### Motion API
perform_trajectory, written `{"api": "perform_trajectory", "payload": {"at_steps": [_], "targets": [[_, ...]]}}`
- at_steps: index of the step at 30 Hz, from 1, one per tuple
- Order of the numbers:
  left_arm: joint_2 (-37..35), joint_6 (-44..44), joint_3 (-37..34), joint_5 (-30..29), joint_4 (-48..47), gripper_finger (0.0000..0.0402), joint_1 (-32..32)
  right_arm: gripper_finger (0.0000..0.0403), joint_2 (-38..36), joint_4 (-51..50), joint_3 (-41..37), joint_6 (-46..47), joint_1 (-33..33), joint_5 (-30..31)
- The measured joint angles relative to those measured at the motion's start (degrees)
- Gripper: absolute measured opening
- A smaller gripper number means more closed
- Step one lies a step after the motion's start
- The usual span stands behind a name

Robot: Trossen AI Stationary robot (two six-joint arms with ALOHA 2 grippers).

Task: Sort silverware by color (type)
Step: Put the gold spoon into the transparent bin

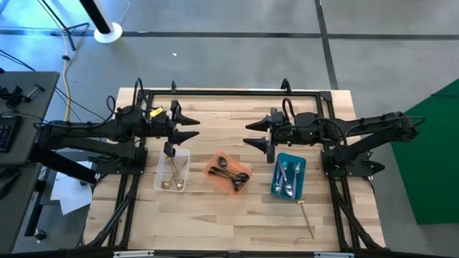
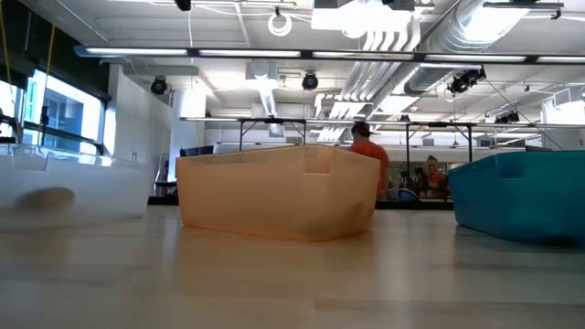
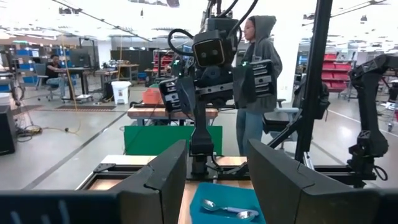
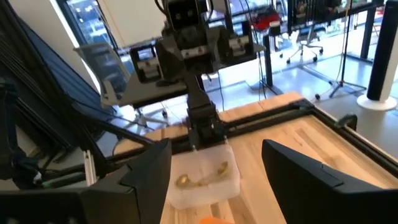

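Note:
Three trays sit in a row on the wooden table. The clear tray [image 1: 172, 170] holds gold spoons [image 4: 202, 177]. Dark spoons [image 1: 231, 175] lie in the orange tray [image 1: 215, 166]. The blue tray [image 1: 278, 185] holds silver spoons [image 1: 288, 176], two of which show in the left wrist view [image 3: 227, 209]. One gold spoon [image 1: 305, 213] lies flat on the table near the blue tray's near right corner. My left gripper [image 1: 191, 127] hovers open above the clear tray's far end. My right gripper [image 1: 251, 133] hovers open beyond the blue tray. Both are empty and face each other.
A black frame [image 1: 229, 92] runs along the table's far edge and sides. In the low view the clear tray [image 2: 64, 187], orange tray [image 2: 279, 194] and blue tray [image 2: 521, 196] stand side by side. A person in a grey hoodie [image 3: 258, 56] stands beyond the table.

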Motion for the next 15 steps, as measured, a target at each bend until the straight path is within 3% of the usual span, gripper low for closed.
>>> {"api": "perform_trajectory", "payload": {"at_steps": [11,15], "targets": [[0.0,-0.2,0.0,1.0,0.3,0.0156,0.0,0.0236,0.0,6.4,0.0,-7.5,0.0,0.0],[0.0,-0.2,0.0,1.0,0.3,0.0156,0.0,0.0236,0.0,6.3,0.0,-4.2,0.0,0.0]]}}
